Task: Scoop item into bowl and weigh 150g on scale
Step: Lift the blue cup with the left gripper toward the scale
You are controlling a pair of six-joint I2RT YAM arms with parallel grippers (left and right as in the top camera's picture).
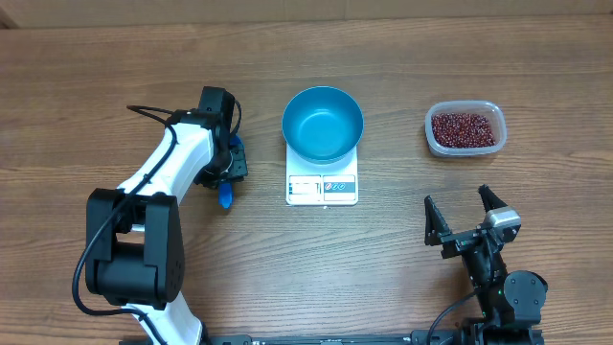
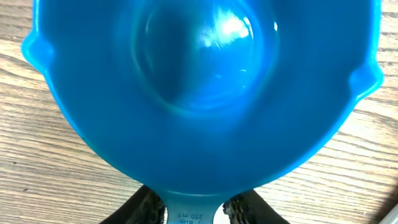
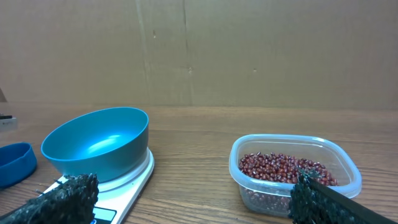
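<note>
Overhead: left claw (image 1: 228, 175) at blue measuring scoop (image 1: 227, 197), with blue bowl (image 1: 322, 123) on scale (image 1: 322, 184) to its right; left wrist: fingers (image 2: 148, 208) flank the scoop handle, clamping cannot be told; right wrist: right claw (image 3: 193, 186) spread wide apart, empty, with beans (image 3: 280, 168) in clear tub (image 3: 236, 167) ahead-right.

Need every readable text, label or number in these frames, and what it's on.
"250 ml": on the scoop handle, upside down in the left wrist view; the line under it is cut off at the frame's edge.
Scale, display and front label: both too small to read.
Bowl and tub: no text visible.
</note>
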